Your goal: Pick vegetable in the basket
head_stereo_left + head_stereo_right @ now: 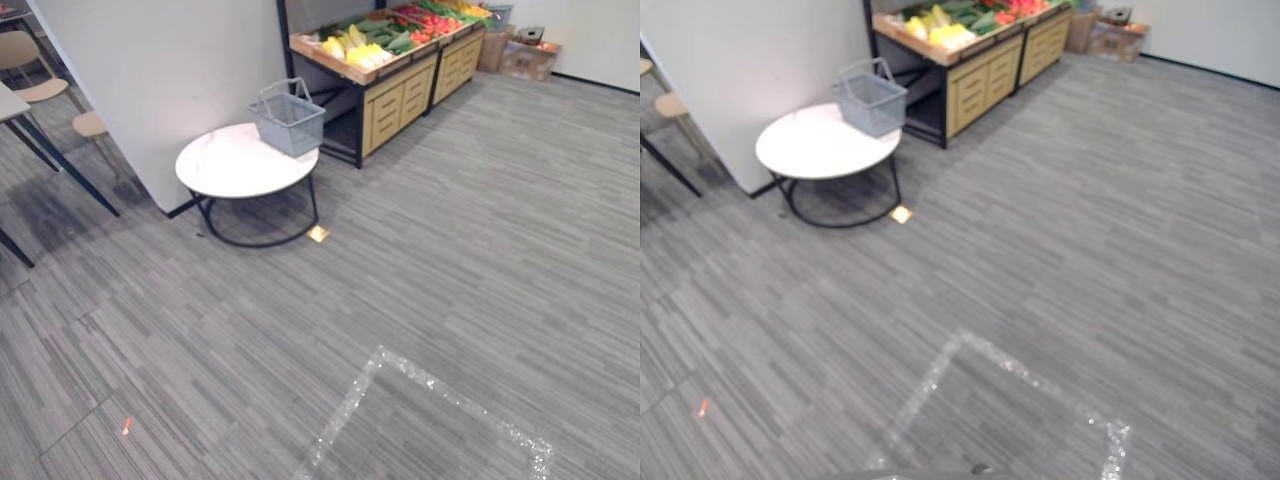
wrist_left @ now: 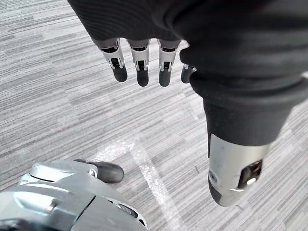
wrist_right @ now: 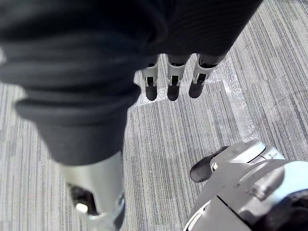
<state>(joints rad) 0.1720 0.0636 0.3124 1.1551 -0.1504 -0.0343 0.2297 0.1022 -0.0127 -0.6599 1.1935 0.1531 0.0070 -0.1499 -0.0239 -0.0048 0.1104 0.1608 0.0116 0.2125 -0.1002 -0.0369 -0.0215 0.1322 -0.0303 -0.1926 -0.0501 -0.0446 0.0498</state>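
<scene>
The basket is sitting on the round worktop; vegetables are lying on the stand just behind the basket. Left hand and right hand are hanging empty, fingers released. Walking close and squaring up is needed before any reaching.

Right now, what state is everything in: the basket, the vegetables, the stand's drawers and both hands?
basket: upright on the round table, handles up, looks empty.
vegetables: piled on the stand, none picked yet.
drawers: shut.
left hand: open, holding nothing.
right hand: open, holding nothing.
</scene>
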